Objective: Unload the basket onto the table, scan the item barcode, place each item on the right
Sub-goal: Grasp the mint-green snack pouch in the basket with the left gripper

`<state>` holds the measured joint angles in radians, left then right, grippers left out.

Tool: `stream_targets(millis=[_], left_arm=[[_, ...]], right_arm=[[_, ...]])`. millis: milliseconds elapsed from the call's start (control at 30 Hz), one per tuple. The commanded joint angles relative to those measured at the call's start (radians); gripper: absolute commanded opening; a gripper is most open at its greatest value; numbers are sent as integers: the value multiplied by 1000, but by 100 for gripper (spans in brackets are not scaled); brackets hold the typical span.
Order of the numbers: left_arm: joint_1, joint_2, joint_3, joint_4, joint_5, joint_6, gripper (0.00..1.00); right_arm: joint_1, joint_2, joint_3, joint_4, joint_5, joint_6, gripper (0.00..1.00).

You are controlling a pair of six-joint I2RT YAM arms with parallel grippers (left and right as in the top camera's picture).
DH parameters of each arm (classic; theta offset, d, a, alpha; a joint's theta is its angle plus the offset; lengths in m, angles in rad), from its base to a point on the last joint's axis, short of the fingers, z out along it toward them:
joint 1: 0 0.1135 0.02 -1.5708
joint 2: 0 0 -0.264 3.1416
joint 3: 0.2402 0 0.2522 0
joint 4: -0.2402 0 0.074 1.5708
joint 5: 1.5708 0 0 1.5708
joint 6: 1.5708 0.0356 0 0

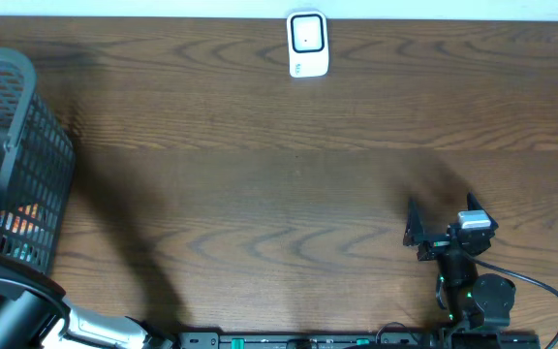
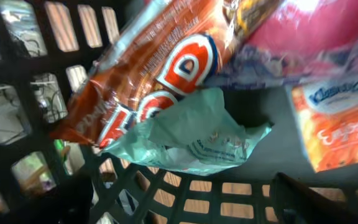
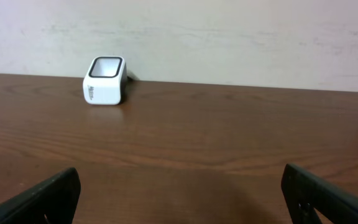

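Overhead: a black mesh basket (image 1: 42, 145) is seen left on the brown wooden tabletop (image 1: 260, 194), a white boxy scanner (image 1: 307, 44) at the far edge. Left wrist: the left tool (image 2: 188, 199) is held spread, empty, over a pale green crinkled film pouch (image 2: 191, 134) inside the basket, judged light, soft, slippery, best pinched at a sealed edge. Right wrist: the right tool (image 3: 182, 193) is seen spread, empty.

a small white box-shaped barcode scanner (image 3: 106, 81) with a dark-framed window stands near the far edge of the brown wood-grain desk (image 3: 197, 137), left of centre, close to the pale wall (image 3: 229, 37). the right gripper (image 3: 185, 199) shows black fingers (image 3: 48, 199) wide apart over the near edge.
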<state>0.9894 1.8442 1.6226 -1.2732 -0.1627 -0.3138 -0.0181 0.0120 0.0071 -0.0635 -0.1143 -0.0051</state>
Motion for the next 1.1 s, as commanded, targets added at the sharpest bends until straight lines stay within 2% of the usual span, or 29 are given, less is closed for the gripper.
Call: stream_targets(millis=[0,300,333,367,500,567,700,733,833,1000,1033,1067], left_arm=[[2,27,-86,43,23,5,89],[2,28,-136,174,73,5,90],[2,28,-136,191,73,5,97],[2,28,-136,200,73,5,98],[2,28,-136,229,73,5,98],[2,28,-137,229,73,5,94],[2,28,-161,229,73,5,94],[2,28,-171,229,73,5,92],[2,28,-231,253,73,5,79],[2,28,-306,294,85,-6,78],[2,28,-308,296,96,-6,74],[2,28,-308,296,109,-6,54]], right_arm=[[6,-5,-1,-5,4,-7,99],[6,-5,-1,-5,4,-7,99],[6,-5,-1,-5,4,-7,99],[6,-5,-1,-5,4,-7,99],[6,-5,-1,-5,4,-7,99],[6,-5,-1,-4,4,-7,99],[6,-5,-1,-5,4,-7,99],[6,-5,-1,-5,4,-7,99],[6,-5,-1,-5,4,-7,99],[6,-5,-1,-5,4,-7,99],[6,-5,-1,-5,4,-7,99],[6,-5,-1,-5,4,-7,99]])
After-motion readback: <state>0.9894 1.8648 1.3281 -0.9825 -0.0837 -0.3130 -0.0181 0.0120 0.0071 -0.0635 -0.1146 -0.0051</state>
